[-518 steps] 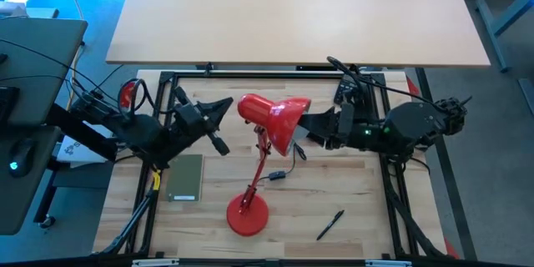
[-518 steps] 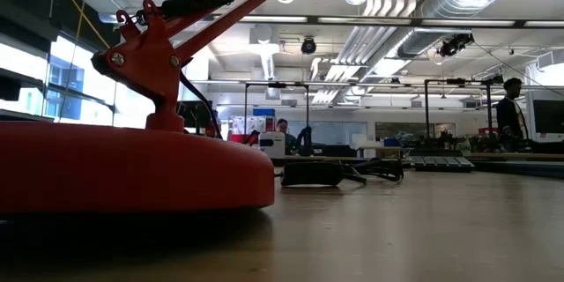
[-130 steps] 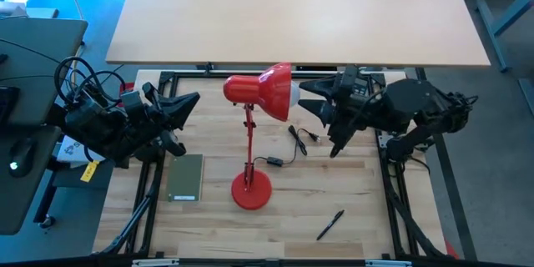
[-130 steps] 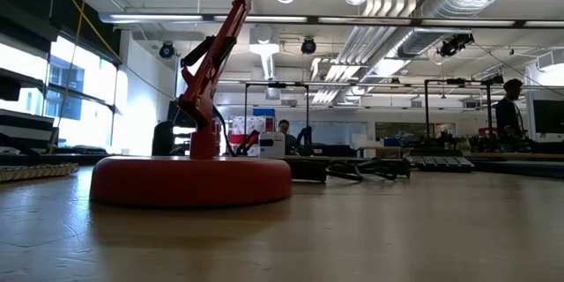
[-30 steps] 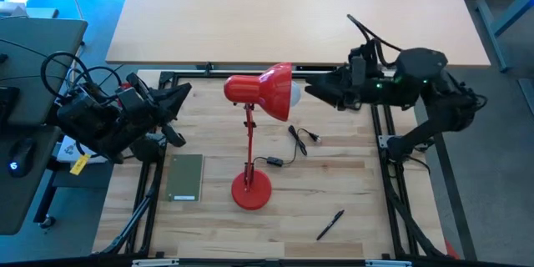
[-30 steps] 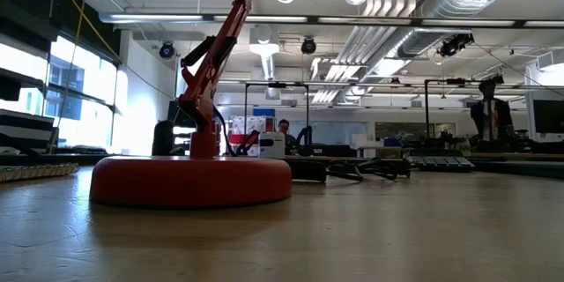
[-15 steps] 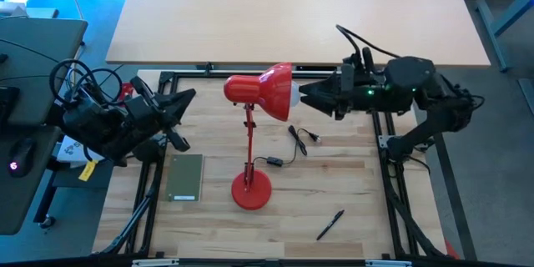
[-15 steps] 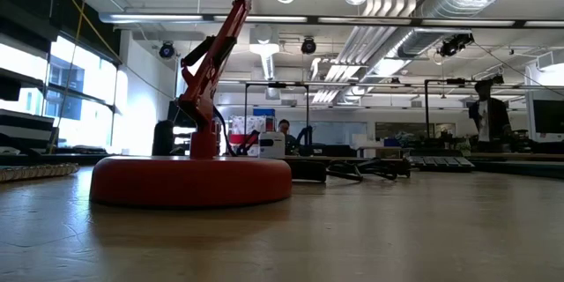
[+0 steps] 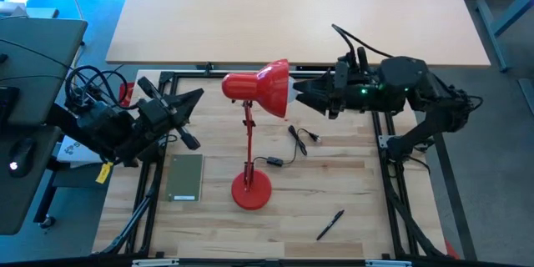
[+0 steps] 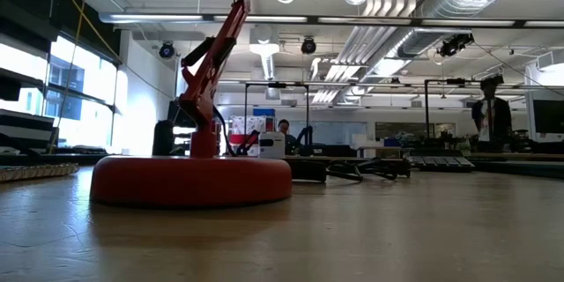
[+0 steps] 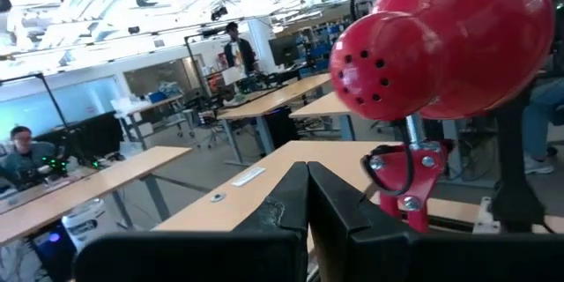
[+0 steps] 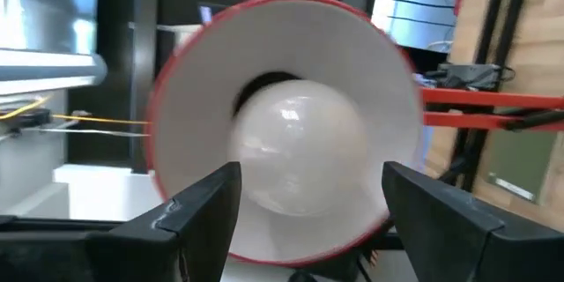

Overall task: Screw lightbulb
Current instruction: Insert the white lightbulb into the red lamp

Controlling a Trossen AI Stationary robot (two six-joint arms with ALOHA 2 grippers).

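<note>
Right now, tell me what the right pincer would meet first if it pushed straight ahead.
The lightbulb inside the red lamp shade. The open right pincer points straight into the shade's mouth, the bulb centred between its fingers.

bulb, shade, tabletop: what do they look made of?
Bulb: frosted white glass or plastic, judging by its smooth, milky surface with small glints; can't tell which.
Shade: likely painted metal, with glossy red outside, vent holes at the neck and a matte white inside.
Tabletop: light wood, visible plank seams and grain, low sheen.
</note>
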